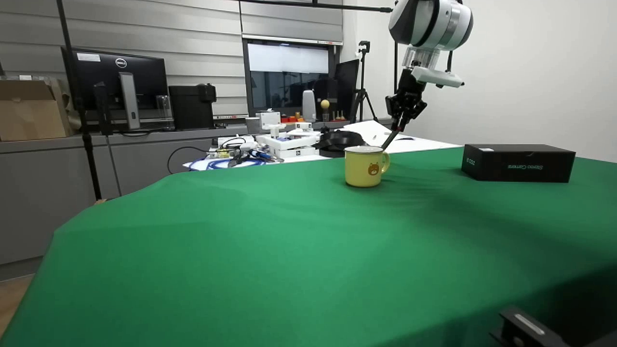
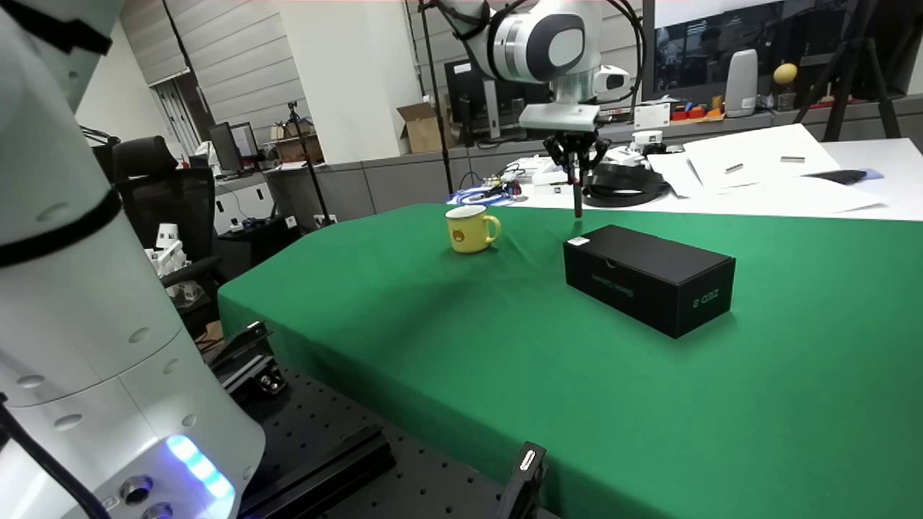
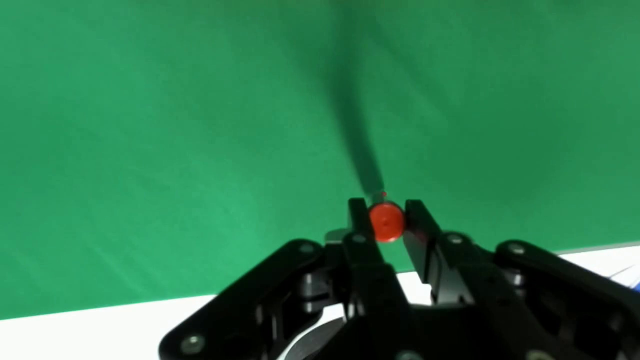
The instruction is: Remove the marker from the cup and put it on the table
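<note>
The yellow cup (image 1: 361, 168) stands upright on the green table (image 1: 231, 250); it also shows in an exterior view (image 2: 467, 231). The cup is out of the wrist view. My gripper (image 1: 398, 126) is shut on the marker (image 1: 390, 140) and holds it pointing down. In an exterior view the gripper (image 2: 576, 180) and the dark marker (image 2: 577, 202) are to the right of the cup, apart from it, near the table's back edge. In the wrist view the marker's red end (image 3: 386, 223) sits between the fingertips of the gripper (image 3: 385, 207). I cannot tell whether its lower tip touches the table.
A black box (image 1: 520, 164) lies on the green table; it also shows in an exterior view (image 2: 649, 277). Behind the table's far edge is a white surface (image 2: 887, 173) with papers, a black round object (image 2: 624, 184) and cables. The white surface borders the green in the wrist view (image 3: 100, 330).
</note>
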